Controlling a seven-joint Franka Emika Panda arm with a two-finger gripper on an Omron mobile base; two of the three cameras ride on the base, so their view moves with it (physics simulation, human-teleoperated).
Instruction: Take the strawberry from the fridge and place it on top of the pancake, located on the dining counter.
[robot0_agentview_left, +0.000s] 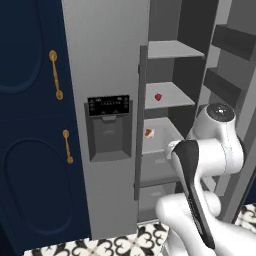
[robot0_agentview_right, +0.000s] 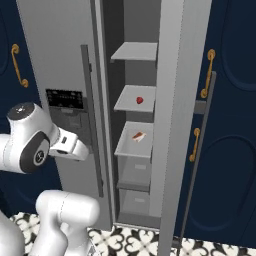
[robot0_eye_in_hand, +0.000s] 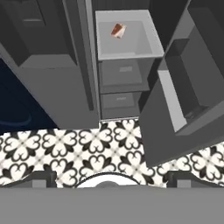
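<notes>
A: Where's the strawberry (robot0_agentview_left: 158, 97)?
B: On a middle shelf inside the open fridge (robot0_agentview_left: 107, 60), one shelf above the orange-red wedge (robot0_agentview_left: 149, 132).
A: And the claw (robot0_eye_in_hand: 109, 177)?
B: It's open.

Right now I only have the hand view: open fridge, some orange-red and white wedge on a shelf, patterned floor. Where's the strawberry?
Observer: The strawberry sits on the shelf directly above the wedge; your view cuts off below it.
Operator: Anything beside it on that shelf?
Observer: No, in the right base view the strawberry lies there alone, toward the shelf's right side.
Operator: Is the arm inside the fridge?
Observer: No. In the left base view the arm is folded in front of the fridge, outside the open compartment.
</notes>
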